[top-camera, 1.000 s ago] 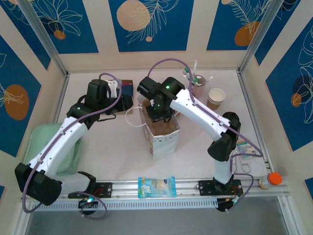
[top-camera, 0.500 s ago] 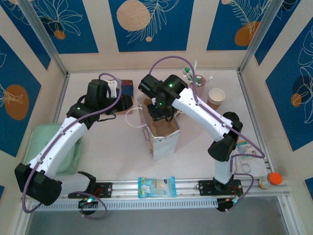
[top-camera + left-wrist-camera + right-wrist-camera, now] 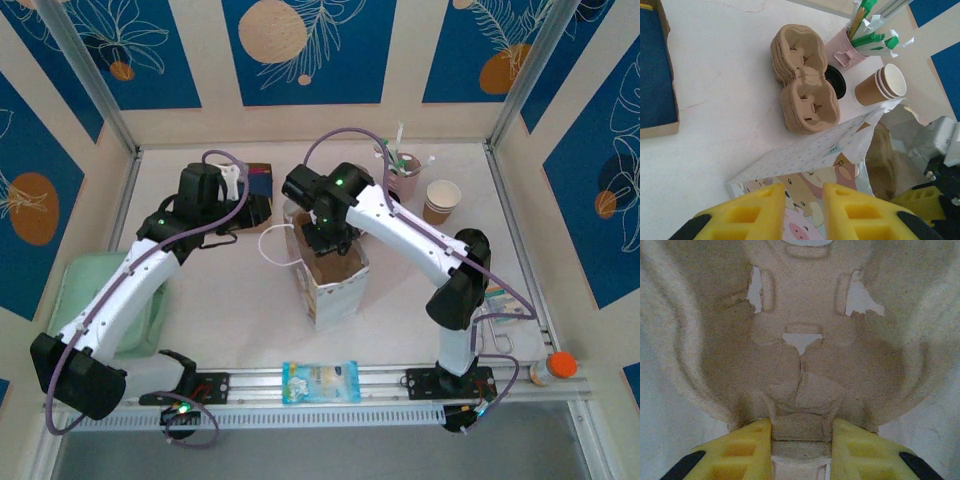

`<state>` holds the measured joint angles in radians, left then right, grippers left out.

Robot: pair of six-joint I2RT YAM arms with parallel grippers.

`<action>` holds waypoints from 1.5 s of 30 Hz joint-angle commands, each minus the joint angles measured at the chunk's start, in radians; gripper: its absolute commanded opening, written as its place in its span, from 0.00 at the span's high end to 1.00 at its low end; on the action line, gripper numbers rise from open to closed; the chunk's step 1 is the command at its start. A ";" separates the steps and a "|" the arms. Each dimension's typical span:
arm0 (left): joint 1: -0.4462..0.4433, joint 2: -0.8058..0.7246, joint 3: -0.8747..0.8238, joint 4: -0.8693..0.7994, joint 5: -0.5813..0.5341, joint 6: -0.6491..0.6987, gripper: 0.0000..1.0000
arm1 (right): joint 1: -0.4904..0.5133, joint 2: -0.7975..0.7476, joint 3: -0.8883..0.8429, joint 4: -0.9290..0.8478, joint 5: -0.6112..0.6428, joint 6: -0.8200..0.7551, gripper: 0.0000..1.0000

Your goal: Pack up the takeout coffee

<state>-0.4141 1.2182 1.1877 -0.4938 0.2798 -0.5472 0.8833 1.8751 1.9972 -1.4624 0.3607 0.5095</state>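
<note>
A white paper bag (image 3: 335, 290) with cartoon animals printed on it stands open at mid-table. My right gripper (image 3: 325, 243) reaches down into its mouth. In the right wrist view it (image 3: 801, 440) is shut on the middle ridge of a brown pulp cup carrier (image 3: 805, 365), whose cup wells look empty. My left gripper (image 3: 262, 212) sits at the bag's far-left side. There its yellow fingers (image 3: 804, 210) are part open above the printed bag wall (image 3: 805, 160). The takeout coffee is out of view.
Behind the bag lie a stack of pulp carriers (image 3: 802, 85), a black lid (image 3: 836, 82), a pink cup of stirrers (image 3: 405, 172) and nested brown cups (image 3: 442, 200). A blue box (image 3: 260, 185) sits at the back, a green tray (image 3: 75, 290) on the left and a blue packet (image 3: 320, 380) on the front rail.
My right gripper has sunk lower into the bag with the carrier. The left arm has stayed put.
</note>
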 commanded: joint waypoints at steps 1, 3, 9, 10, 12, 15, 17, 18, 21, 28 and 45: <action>0.010 -0.013 -0.013 0.006 -0.010 0.019 0.73 | -0.005 -0.014 -0.030 0.028 -0.029 0.020 0.73; 0.010 -0.011 -0.014 0.008 -0.010 0.018 0.73 | -0.004 -0.013 -0.047 0.037 -0.030 0.023 0.73; 0.011 -0.011 -0.017 0.007 -0.011 0.019 0.73 | -0.004 -0.017 -0.096 0.060 -0.037 0.034 0.73; 0.010 -0.011 -0.018 0.009 -0.012 0.018 0.73 | -0.004 -0.019 -0.105 0.064 -0.041 0.035 0.73; 0.010 -0.011 -0.021 0.012 -0.011 0.016 0.73 | -0.003 -0.022 -0.125 0.077 -0.046 0.041 0.73; 0.010 -0.012 -0.023 0.012 -0.010 0.016 0.73 | 0.002 -0.026 -0.156 0.088 -0.050 0.049 0.73; 0.010 -0.012 -0.023 0.010 -0.010 0.015 0.73 | 0.002 -0.030 -0.175 0.098 -0.053 0.054 0.73; 0.011 -0.013 -0.024 0.011 -0.010 0.016 0.73 | 0.003 -0.031 -0.187 0.103 -0.055 0.057 0.73; 0.009 -0.014 -0.026 0.012 -0.010 0.015 0.73 | 0.006 -0.037 -0.216 0.117 -0.061 0.064 0.73; 0.011 -0.012 -0.023 0.018 -0.008 0.012 0.73 | 0.011 -0.047 -0.287 0.162 -0.081 0.088 0.73; 0.010 -0.012 -0.023 0.017 -0.011 0.015 0.73 | 0.030 -0.073 -0.511 0.351 -0.096 0.173 0.74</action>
<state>-0.4145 1.2182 1.1690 -0.4931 0.2794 -0.5476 0.9043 1.8332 1.5227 -1.1416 0.2848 0.6369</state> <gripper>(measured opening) 0.266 0.262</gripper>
